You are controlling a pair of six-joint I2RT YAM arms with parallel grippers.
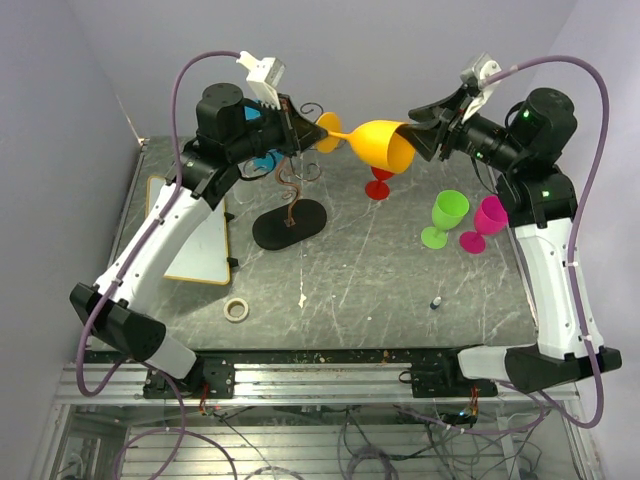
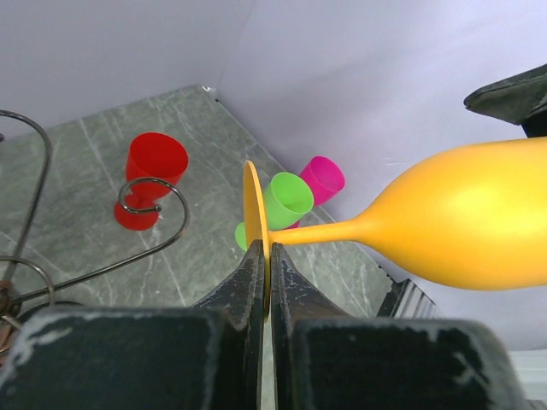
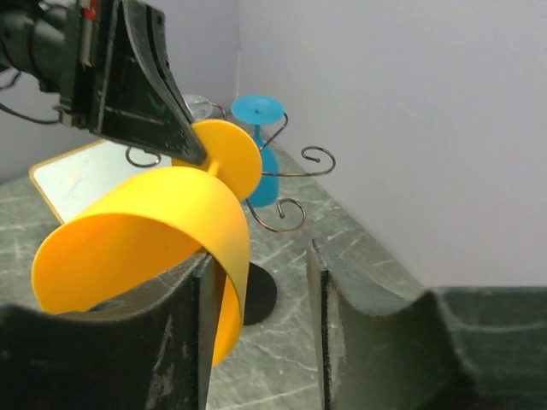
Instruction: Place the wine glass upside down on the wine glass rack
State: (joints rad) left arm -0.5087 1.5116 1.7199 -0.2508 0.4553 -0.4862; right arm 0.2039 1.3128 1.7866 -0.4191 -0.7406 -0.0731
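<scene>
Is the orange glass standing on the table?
No, the orange glass is up in the air on its side, its foot pinched by the left gripper.

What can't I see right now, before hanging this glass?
- Top view: the left arm hides most of the rack hooks and the blue glass.
- Left wrist view: the orange glass rim runs off the right edge.
- Top view: small object by the right arm, too small to name.
</scene>
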